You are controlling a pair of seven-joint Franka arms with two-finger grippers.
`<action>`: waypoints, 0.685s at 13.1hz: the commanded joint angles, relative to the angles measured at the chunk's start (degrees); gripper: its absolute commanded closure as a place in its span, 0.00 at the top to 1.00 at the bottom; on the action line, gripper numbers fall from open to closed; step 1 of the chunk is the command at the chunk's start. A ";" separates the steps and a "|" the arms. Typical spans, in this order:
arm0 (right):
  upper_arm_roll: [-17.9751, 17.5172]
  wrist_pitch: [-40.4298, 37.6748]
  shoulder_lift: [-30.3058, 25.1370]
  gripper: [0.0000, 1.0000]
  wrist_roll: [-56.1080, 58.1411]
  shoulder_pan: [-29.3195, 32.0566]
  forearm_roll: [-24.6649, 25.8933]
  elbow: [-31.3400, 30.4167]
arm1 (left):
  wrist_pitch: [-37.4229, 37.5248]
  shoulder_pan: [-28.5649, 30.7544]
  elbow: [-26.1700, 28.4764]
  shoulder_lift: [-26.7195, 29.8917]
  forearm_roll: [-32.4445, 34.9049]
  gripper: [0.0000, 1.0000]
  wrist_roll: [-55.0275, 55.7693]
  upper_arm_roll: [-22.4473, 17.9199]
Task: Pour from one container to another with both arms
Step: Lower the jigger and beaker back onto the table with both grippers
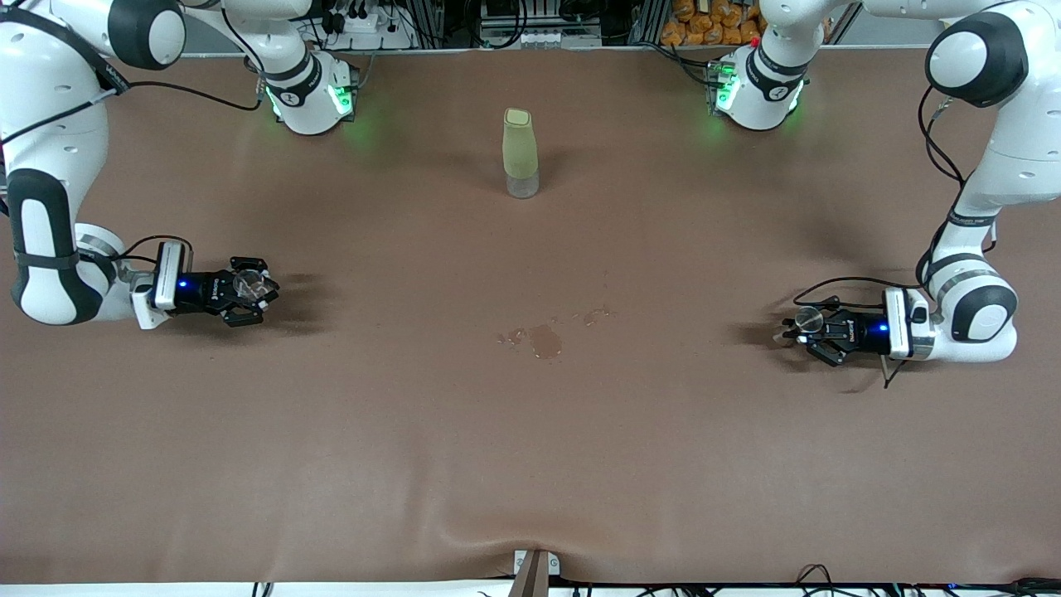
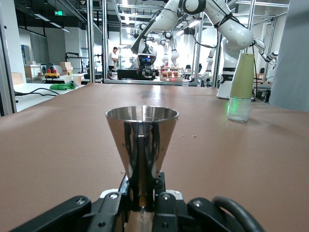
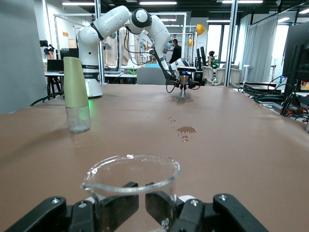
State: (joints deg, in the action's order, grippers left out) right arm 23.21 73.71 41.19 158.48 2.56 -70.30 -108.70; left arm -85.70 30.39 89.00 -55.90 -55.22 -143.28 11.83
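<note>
My right claw is clamped round the glass cup at its end of the desk; thin, slippery, breakable, I judge, so a low gentle hold; my left claw pinches the steel jigger at its waist, light and rigid; spilled puddle between us; green bottle well apart; wide open room.

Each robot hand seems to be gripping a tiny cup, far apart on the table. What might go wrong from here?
The glass cup in the right hand and the steel jigger in the left hand both have small rims, so a slightly misaligned pour would likely spill. A wet stain already marks the table between them. Moving toward each other, an arm might also knock the tall green bottle.
</note>
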 commanded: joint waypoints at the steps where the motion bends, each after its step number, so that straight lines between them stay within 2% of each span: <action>1: -0.79 -0.50 3.63 0.00 11.30 1.75 1.48 1.04 | 0.97 0.20 -0.31 -0.35 0.73 0.00 -0.86 0.39; 5: -0.88 2.74 7.67 0.00 17.02 2.54 0.78 1.48 | 0.97 -0.07 -0.14 -1.40 0.91 0.00 -0.42 0.30; 9: -0.88 4.87 9.61 0.00 17.74 3.07 0.25 2.70 | 0.97 -0.07 -0.05 -2.29 0.99 0.00 -1.03 0.12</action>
State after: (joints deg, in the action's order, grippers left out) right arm 22.95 79.11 49.15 161.45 4.20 -70.36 -106.95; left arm -85.66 30.03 89.10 -58.04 -55.22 -143.49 11.81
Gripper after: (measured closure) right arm 0.846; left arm 0.789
